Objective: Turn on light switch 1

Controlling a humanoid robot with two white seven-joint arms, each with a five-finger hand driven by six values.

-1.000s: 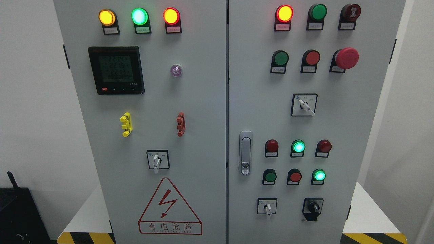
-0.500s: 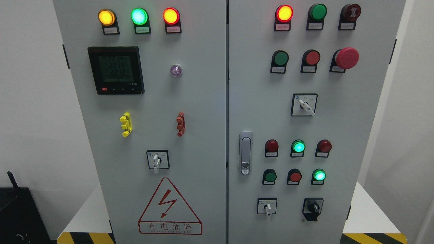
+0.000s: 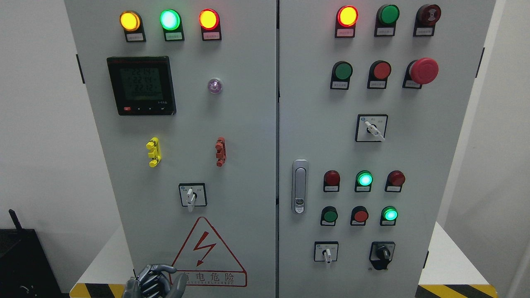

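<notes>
A grey electrical cabinet with two doors fills the head view. On the left door [image 3: 244,124] a rotary switch [image 3: 191,195] has its white lever pointing down. The right door [image 3: 314,124] carries a rotary switch [image 3: 371,128] with its lever slanted to the lower right, another [image 3: 327,251] pointing down, and a black knob [image 3: 381,253]. Their labels are too small to read. My left hand [image 3: 157,283] shows at the bottom edge, below the left door's switch and apart from it, fingers loosely bent, holding nothing. The right hand is out of view.
Lit lamps run along the top: yellow [image 3: 130,20], green [image 3: 170,19], red [image 3: 208,19] and red [image 3: 347,16]. Also there: a meter [image 3: 141,85], a red mushroom button [image 3: 423,70], a door handle [image 3: 299,186], several push buttons, a warning triangle [image 3: 207,254] and a black box [image 3: 25,265].
My left hand has risen into view at the bottom edge; it was not visible before. The meter digits flicker slightly. The switches and lamps are unchanged.
</notes>
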